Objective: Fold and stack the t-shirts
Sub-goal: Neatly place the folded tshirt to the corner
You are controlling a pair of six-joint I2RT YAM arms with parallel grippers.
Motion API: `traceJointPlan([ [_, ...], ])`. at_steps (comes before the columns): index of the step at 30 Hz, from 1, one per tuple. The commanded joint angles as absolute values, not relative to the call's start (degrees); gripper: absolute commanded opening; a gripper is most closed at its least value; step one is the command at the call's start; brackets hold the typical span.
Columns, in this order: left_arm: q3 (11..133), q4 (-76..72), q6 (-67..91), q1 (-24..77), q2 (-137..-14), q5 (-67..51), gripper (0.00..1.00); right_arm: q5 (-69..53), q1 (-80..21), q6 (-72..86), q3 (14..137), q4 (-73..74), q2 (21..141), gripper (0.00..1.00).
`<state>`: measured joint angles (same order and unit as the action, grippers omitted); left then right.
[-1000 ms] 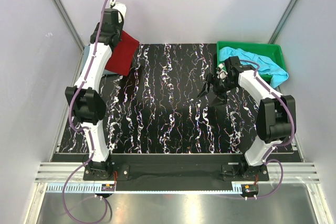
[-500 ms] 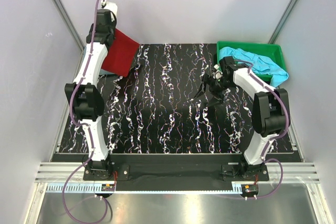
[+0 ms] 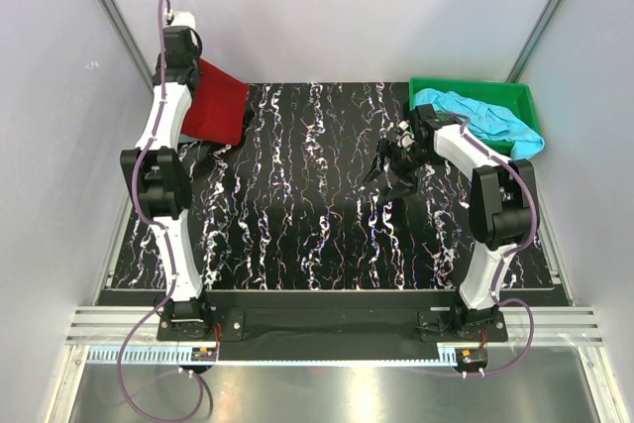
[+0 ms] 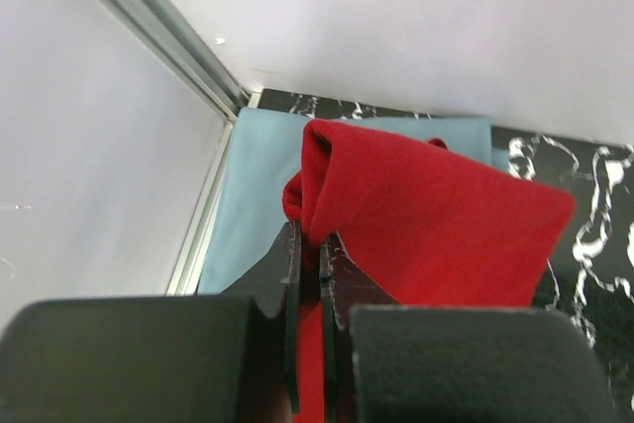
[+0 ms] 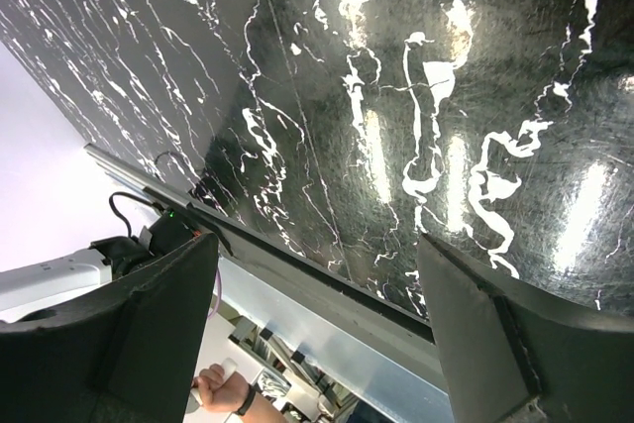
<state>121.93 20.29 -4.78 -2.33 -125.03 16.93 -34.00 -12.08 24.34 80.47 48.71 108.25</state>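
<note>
Pinching a fold of the deep red t-shirt [image 4: 426, 215], my left gripper [image 4: 309, 245] has its thin black jaws pressed nearly together with only the cloth between them. It is above the table's [image 3: 297, 205] far left corner. The red cloth is soft, matte and without print. It bunches into a rounded ridge where I grip it, then spreads into a broad, smooth flap with one blunt corner that points toward the table's middle. From the wrist view I cannot tell whether its lower edge touches the table.

Under it, at that same far left corner, lies the dusty grey-blue t-shirt [image 4: 258, 195]. It is flat, with a straight far edge, and seems to be folded into a rectangle, though the red cloth hides much of it.

The table itself is glossy black with white marble veins and bright reflections.

Over the table's right half my right gripper [image 5: 317, 245] hangs with its dark, wedge-shaped fingers spread wide and nothing between them.

At the table's far right corner stands the rigid green tray [image 3: 466, 85]. The light turquoise t-shirt [image 3: 490, 116] is crumpled in it in loose wrinkles and spills over its right rim.
</note>
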Motion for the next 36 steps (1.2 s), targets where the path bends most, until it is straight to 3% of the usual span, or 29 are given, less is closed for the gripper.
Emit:
traceJointPlan([
  [1,123.9,11.0,-1.2,-3.3,-124.5,18.9,0.0,-34.5,-12.7,24.6,83.3,49.0,109.2,0.88],
  [31,125.8,2.7,4.0,-7.2,-134.3,23.9,0.0,-34.1,-12.9,22.6,92.0,54.1,117.8,0.89],
  [32,126.0,2.8,4.0,-7.4,-134.6,24.5,0.2,-34.0,-12.9,22.6,92.1,54.1,117.9,0.9],
  [34,126.8,3.3,4.0,-7.4,-135.2,27.1,0.47,-34.1,-12.9,22.4,92.1,54.3,117.9,0.9],
  [35,126.7,3.5,3.3,-7.3,-134.7,27.5,0.76,-34.2,-13.0,22.5,92.0,54.5,117.8,0.9],
  [36,126.7,3.6,2.9,-7.1,-134.3,27.9,0.81,-34.3,-13.0,22.4,92.1,54.6,117.6,0.9],
])
